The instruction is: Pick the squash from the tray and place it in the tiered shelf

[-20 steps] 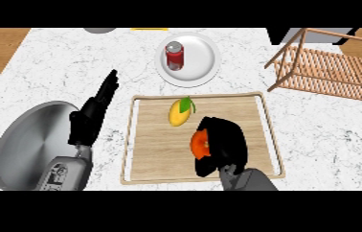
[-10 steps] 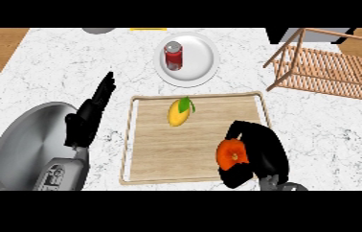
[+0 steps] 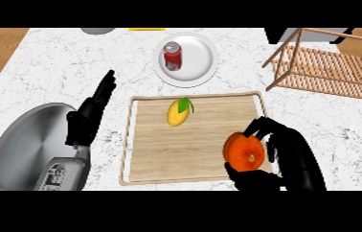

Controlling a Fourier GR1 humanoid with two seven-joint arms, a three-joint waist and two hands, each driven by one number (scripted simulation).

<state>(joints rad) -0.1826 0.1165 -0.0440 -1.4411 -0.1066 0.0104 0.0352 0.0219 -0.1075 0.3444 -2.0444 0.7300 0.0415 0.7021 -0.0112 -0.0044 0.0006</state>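
1. A white marbled counter [image 3: 42,73] fills the view, and a large grey pan [image 3: 32,145] is seen at its left edge.
2. The wooden tray [image 3: 191,145] lies at the centre; one yellow fruit with a green leaf [image 3: 178,113] is left on its upper part.
3. The tiered shelf [image 3: 318,68], of slatted wood, stands at the upper right, its near leg close by the tray's upper right corner.
4. A white plate [image 3: 194,73] is set above the tray, and a red can [image 3: 173,56] stands on it.
5. The right hand [image 3: 290,154] is curled round the orange squash [image 3: 245,153], fingers above and thumb below, at the tray's lower right corner.
6. Over the last second the squash has been carried from the middle of the tray toward that corner and turned on edge, so that its stem end is now faced toward the camera; from this it is judged that the pick is done and the squash is lifted clear of the board.
7. The carry up and to the right, to the shelf, is judged to remain.
8. The left hand [image 3: 88,118] is held flat with straight fingers beside the pan, resting, and is unchanged.
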